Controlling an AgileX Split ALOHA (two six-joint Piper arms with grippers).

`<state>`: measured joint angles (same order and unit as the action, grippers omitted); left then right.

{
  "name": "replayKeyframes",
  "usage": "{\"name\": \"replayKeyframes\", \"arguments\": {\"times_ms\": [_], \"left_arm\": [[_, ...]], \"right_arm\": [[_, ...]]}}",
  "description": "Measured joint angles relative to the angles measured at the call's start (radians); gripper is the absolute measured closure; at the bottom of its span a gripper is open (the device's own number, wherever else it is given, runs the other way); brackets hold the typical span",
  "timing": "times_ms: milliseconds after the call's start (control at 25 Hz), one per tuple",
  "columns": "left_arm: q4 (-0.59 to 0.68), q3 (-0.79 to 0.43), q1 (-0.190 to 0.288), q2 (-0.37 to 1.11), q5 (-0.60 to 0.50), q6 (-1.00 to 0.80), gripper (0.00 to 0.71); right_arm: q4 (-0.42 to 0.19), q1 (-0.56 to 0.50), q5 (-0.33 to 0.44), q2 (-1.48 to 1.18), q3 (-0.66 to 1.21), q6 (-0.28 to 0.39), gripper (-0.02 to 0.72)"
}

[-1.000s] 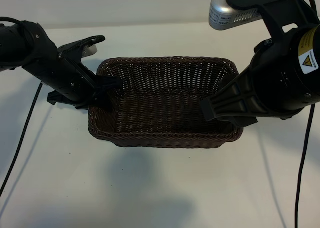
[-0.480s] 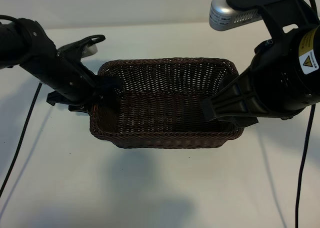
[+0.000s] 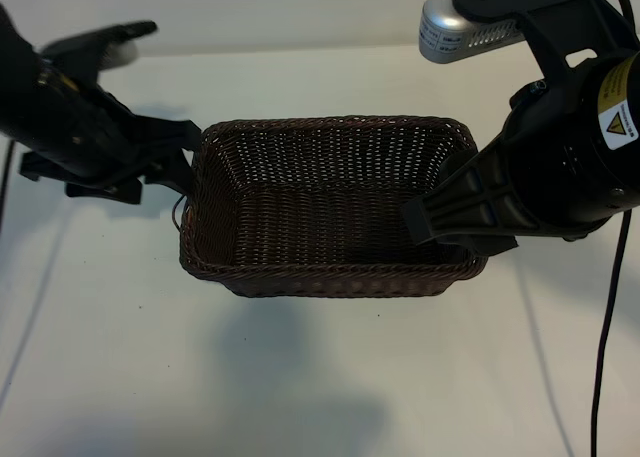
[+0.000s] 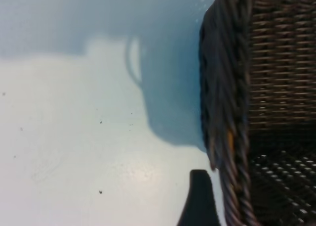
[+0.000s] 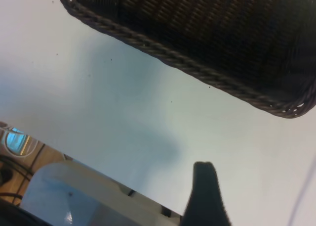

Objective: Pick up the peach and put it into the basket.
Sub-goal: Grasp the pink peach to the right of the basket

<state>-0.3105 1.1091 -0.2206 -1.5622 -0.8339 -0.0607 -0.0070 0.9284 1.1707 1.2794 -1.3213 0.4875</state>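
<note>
White table (image 3: 320, 377), basket (image 3: 330, 277) just beside left fingers (image 4: 200, 201).

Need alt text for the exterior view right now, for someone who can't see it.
A dark brown woven basket sits mid-table on a white table, with no peach visible inside it. The left gripper is raised just outside the basket's left rim. The right arm's black gripper hangs over the basket's right edge.
</note>
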Motion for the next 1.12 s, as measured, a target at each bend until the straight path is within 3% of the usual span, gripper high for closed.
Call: {"name": "replayKeyframes", "arguments": {"times_ms": [240,480,720,1120], "left_arm": [[0.001,0.0,-0.003,0.132,-0.049,-0.017,0.171],[0.007,0.0,-0.059,0.232,-0.068,-0.053,0.171],[0.044,0.0,-0.143,0.242,-0.078,-0.111,0.171],[0.047,0.104,-0.158,0.243,-0.195,-0.13,0.169]], "right_arm": [[0.0,0.0,0.001,0.0,0.0,0.0,0.183],[0.0,0.0,0.002,0.0,0.0,0.0,0.183],[0.0,0.0,0.002,0.0,0.0,0.0,0.183],[0.0,0.0,0.017,0.0,0.0,0.0,0.183]]}}
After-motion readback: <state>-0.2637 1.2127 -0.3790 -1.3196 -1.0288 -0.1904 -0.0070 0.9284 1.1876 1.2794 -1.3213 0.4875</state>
